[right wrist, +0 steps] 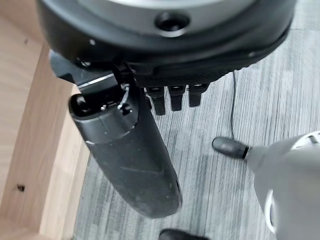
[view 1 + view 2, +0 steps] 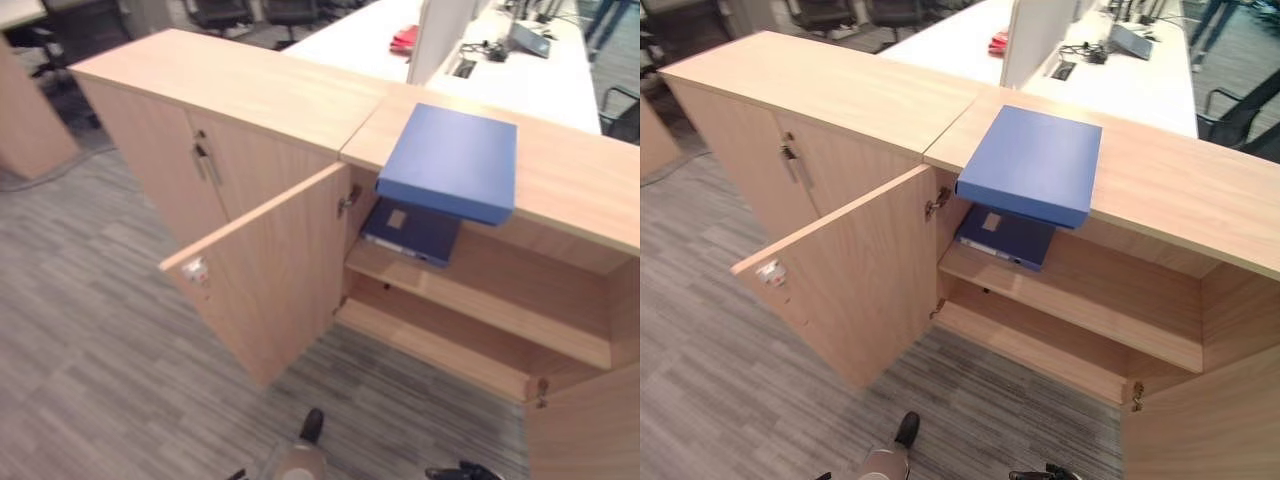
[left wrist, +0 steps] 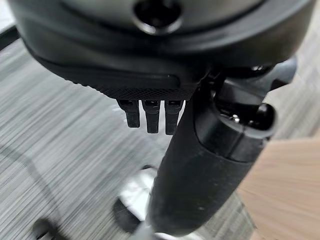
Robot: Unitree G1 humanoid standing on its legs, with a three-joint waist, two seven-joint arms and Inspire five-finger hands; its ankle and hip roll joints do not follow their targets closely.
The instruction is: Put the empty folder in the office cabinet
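1. Down at my left side, my left hand [image 3: 200, 165] hangs over the grey carpet [image 3: 60, 130], its fingers straight and slack with nothing in them.
2. Ahead and to the left, the closed cabinet doors [image 2: 190, 165] need nothing from me; I judge the work lies further right.
3. Next comes the open door [image 2: 265, 275], swung out towards me. I should keep my arms wide of its edge when I reach.
4. Beyond it, a dark blue binder [image 2: 412, 230] already lies on the upper shelf [image 2: 480, 300], which has bare room beside it.
5. Above that, the blue folder [image 2: 452, 162] lies flat on the cabinet top [image 2: 570, 170], its front edge jutting past the lip. I judge the step in hand is the reach: take that overhang from both sides, lift level, then slide it in beside the binder.
6. Furthest right, my right hand [image 1: 130, 150] hangs by the cabinet's wooden side [image 1: 30, 125], fingers loose and holding nothing.
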